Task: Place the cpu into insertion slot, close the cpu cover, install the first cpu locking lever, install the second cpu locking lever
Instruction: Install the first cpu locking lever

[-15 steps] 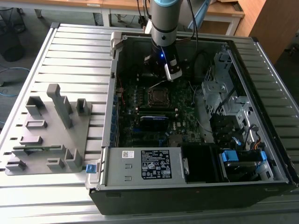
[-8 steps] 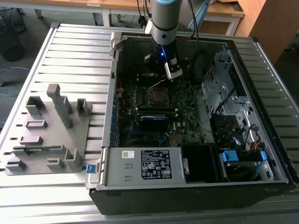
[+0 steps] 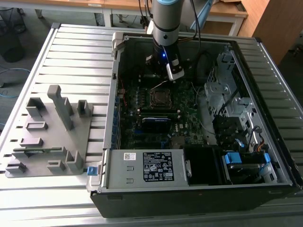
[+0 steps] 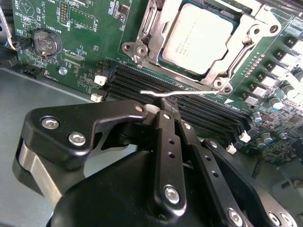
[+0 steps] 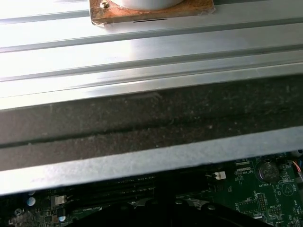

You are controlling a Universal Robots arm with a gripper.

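**Chip seated and cover down; gripper at a locking lever**

In the second wrist view the cpu (image 4: 201,38), a small flat square chip with a greyish-silver metal top, lies inside the insertion slot (image 4: 166,60), the square dark socket set into the green circuit board (image 4: 85,19). The cpu cover (image 4: 215,78), a thin square silver metal frame with a cut-out centre, lies flat over the chip's edges. So the first two steps look done.

The black two-fingered gripper (image 4: 173,108) has its fingers drawn narrow, almost together. Its tips sit right at a thin silver wire locking lever (image 4: 189,92), which runs along the socket's edge, between the cover and the long narrow black memory slots (image 4: 142,80). The wire's bent free end sticks out just beside the fingertips. I cannot tell whether the tips pinch the wire or only press against it. The lever appears to stand slightly off the board and not tucked under a catch, so I judge this lever step to be in hand and unfinished. The state of the other lever is not clear.

In the exterior view the gripper (image 3: 174,73) hangs inside the open black computer case (image 3: 110,109), just above the socket (image 3: 161,98) at the centre of the frame. A grey moulded parts fixture (image 3: 52,142) lies well apart at the exterior view's left
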